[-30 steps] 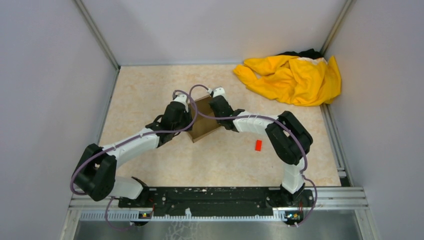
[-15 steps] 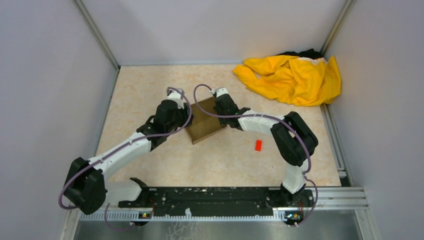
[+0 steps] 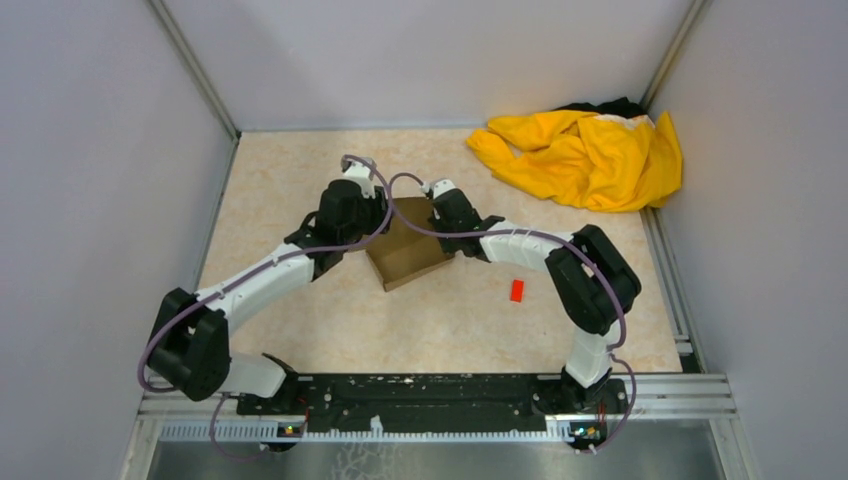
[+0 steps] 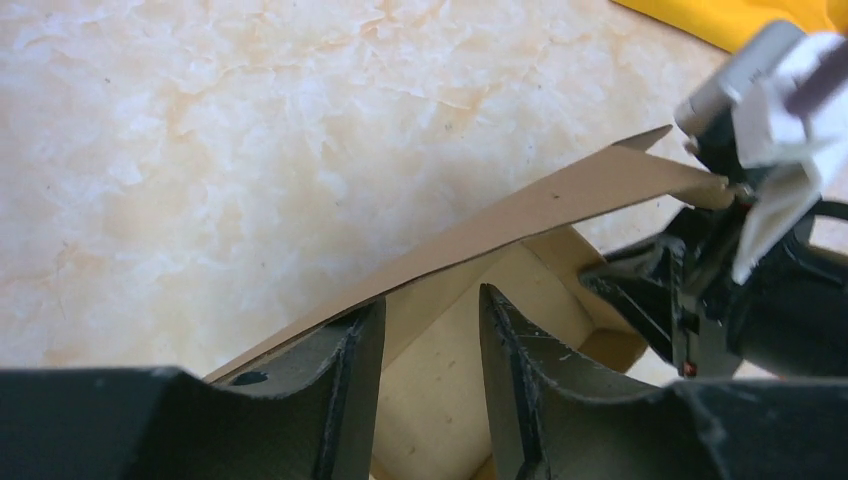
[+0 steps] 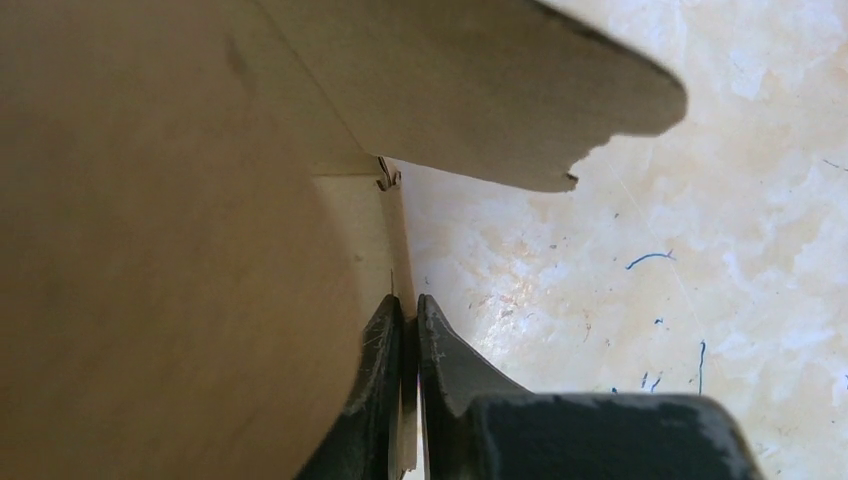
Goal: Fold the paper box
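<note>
Folding a carton: the right pincer (image 5: pixel 410 330), jaws all but closed, pinches the thin top edge of a side wall (image 5: pixel 200 300) of the paper box (image 3: pixel 405 250). The left pincer (image 4: pixel 430 370) hangs with its jaws apart and nothing between them. The brown carton sits on the table (image 4: pixel 200 150) directly under and ahead of the left pincer's fingertips, and its open cavity shows in the gap between them. A long flap (image 4: pixel 560 195) slants across just beyond the tips, from beside one finger toward the right pincer on the far side. The cardboard looks light and thin, stiff across its panels but ready to bend at the creases. It would likely slide on the smooth top unless pinned. The flap's free edge, near its middle, seems the best hold for folding it down, though a hard squeeze could dent it.
</note>
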`<state>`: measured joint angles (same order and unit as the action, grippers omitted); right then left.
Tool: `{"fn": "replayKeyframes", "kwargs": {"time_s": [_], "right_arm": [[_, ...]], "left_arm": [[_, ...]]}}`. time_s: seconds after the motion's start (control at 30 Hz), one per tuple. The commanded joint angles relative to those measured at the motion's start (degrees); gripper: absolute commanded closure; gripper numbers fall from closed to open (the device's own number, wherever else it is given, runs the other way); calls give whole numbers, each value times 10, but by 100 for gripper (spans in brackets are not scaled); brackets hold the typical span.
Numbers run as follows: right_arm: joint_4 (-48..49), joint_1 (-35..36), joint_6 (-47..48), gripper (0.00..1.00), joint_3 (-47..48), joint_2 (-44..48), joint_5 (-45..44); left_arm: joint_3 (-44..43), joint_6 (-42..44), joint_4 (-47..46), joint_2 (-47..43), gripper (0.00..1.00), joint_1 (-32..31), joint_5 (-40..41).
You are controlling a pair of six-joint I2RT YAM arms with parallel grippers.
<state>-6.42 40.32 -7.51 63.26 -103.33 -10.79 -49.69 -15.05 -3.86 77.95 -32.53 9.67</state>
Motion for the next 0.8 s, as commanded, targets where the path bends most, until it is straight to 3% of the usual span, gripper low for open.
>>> {"fn": "replayKeyframes", "kwargs": {"time_s": [0.0, 0.33, 0.77], "right_arm": [[-74, 0, 57, 93, -25, 6, 4], [-70, 1, 59, 92, -26, 10, 8], [-77, 7, 56, 96, 0, -14, -34]], "left_arm": [[-42, 2, -24, 31, 54, 31, -18], [-109, -11, -2, 107, 57, 71, -62], [-99, -19, -7, 152, 58, 82, -94]]}}
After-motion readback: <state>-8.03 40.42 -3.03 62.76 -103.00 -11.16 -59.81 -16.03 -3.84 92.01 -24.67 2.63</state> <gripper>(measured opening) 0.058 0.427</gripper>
